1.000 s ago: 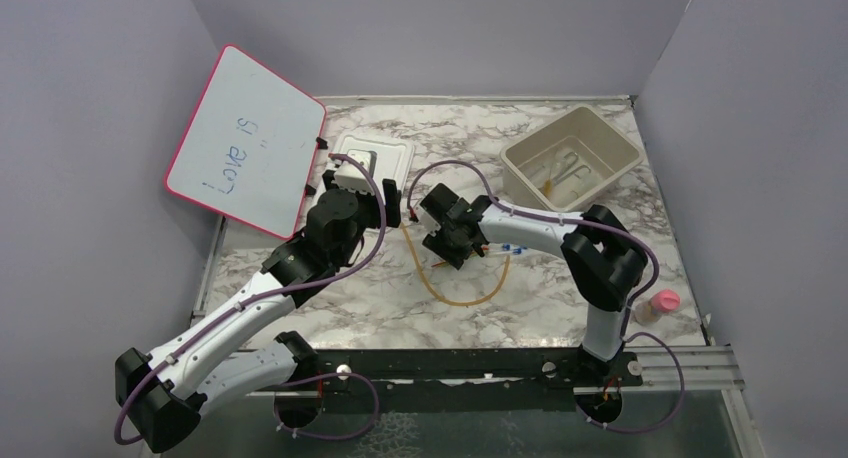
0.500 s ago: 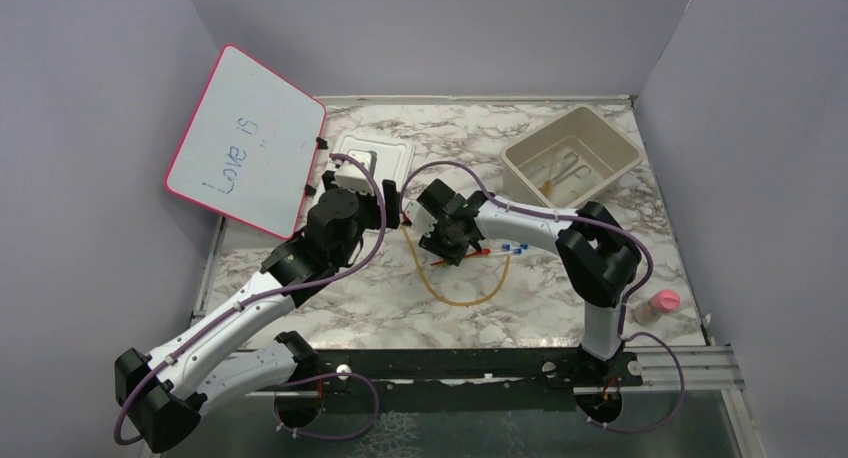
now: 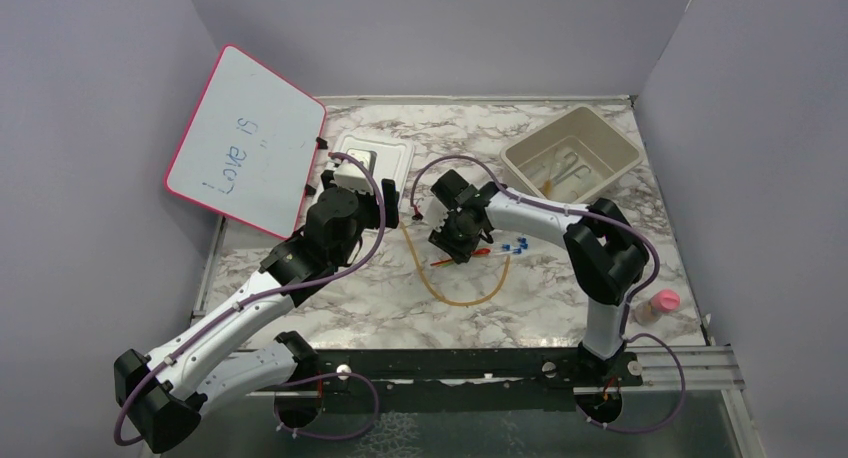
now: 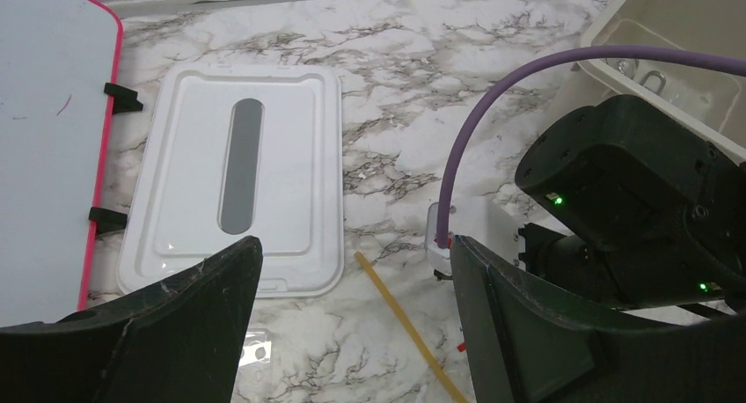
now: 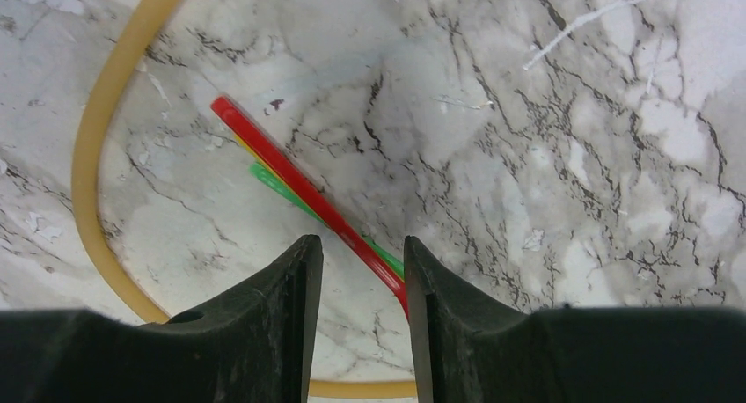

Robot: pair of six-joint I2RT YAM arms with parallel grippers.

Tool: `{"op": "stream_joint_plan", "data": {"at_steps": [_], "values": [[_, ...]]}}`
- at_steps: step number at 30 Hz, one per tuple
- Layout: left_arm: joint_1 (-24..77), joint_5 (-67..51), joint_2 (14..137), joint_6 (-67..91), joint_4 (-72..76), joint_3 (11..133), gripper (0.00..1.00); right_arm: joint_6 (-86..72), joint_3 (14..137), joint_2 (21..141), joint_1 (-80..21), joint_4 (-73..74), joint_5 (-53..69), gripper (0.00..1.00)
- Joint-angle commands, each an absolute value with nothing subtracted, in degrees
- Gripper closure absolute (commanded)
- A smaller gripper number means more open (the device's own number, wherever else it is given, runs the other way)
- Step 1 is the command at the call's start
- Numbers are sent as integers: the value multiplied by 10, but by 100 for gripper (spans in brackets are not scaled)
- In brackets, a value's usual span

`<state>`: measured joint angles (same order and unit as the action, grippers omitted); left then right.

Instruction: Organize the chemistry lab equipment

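1. Already, the beige bin [image 3: 615, 133] at the far right held the silver tongs [image 3: 566, 166] and a tan-tipped piece, likely the wire brush; that much looked sorted.
2. Left out on the marble table [image 3: 380, 308] were the amber rubber tube [image 3: 465, 300], looped mid-table, the red and green sticks [image 5: 299, 187] inside its loop, and tiny blue pieces [image 3: 514, 247] just to their right.
3. The right gripper [image 5: 361, 245] hung over the sticks, fingers narrowly apart, clamping nothing.
4. The left gripper [image 4: 354, 245] hovered spread wide and empty near the white lid [image 4: 299, 157].

Pink-framed whiteboard [image 3: 245, 143] leans at back L; white lid [image 3: 395, 153] flat beside it; 1 pink bottle [image 3: 663, 301] front R.
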<state>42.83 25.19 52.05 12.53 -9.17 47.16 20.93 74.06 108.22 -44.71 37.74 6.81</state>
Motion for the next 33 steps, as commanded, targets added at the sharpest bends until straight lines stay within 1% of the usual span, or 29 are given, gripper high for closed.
{"op": "stream_joint_plan", "data": {"at_steps": [1, 11, 13, 18, 29, 33], "values": [[426, 263, 517, 120, -88, 490, 19, 230, 743, 1080, -441, 396, 96, 58], [426, 262, 520, 119, -95, 492, 19, 246, 758, 1104, -435, 432, 106, 65], [427, 262, 520, 120, -95, 492, 19, 245, 758, 1103, -435, 439, 113, 68], [427, 262, 522, 121, -92, 491, 19, 240, 754, 1098, -435, 423, 129, 80], [427, 266, 515, 120, -92, 488, 19, 228, 767, 1093, -435, 374, 135, 94], [426, 269, 512, 120, -94, 487, 19, 212, 768, 1069, -435, 352, 140, 98]]}}
